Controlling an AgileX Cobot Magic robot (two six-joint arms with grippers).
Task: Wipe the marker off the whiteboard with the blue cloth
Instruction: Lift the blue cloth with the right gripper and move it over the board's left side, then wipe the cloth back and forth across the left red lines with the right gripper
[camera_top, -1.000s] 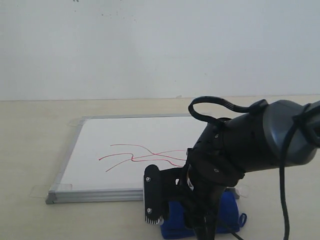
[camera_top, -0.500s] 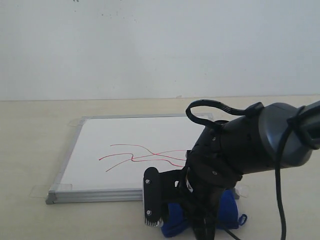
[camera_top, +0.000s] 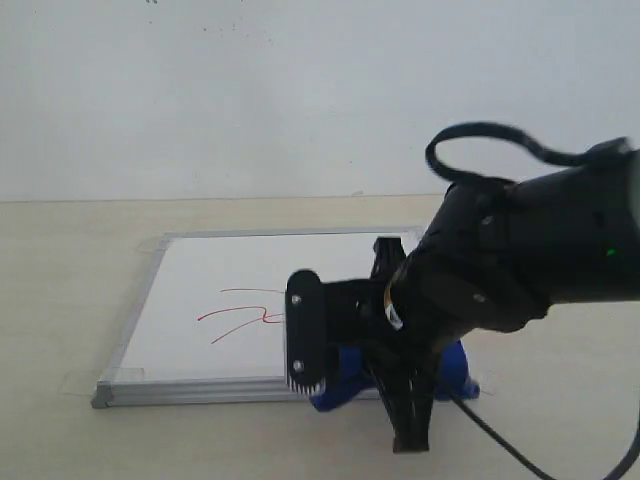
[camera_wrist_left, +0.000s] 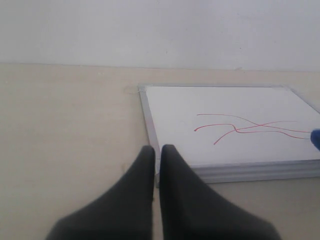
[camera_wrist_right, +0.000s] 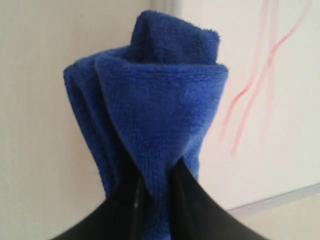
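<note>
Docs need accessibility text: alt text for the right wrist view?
The right gripper pinches a bunched blue cloth between its closed fingers, filling most of the frame. Behind the cloth lie a whiteboard with red marker lines and a beige table.

Pale beige tabletop (camera_top: 70, 250) meets plain white wall (camera_top: 300, 90) behind; faint specks high on wall.

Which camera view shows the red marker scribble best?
The left wrist view: nearly the whole marker scribble lies unobstructed on the whiteboard. In the exterior view the right arm hides its right part, leaving the left ends. The right wrist view shows only a few blurred strokes beside the blue cloth.
</note>
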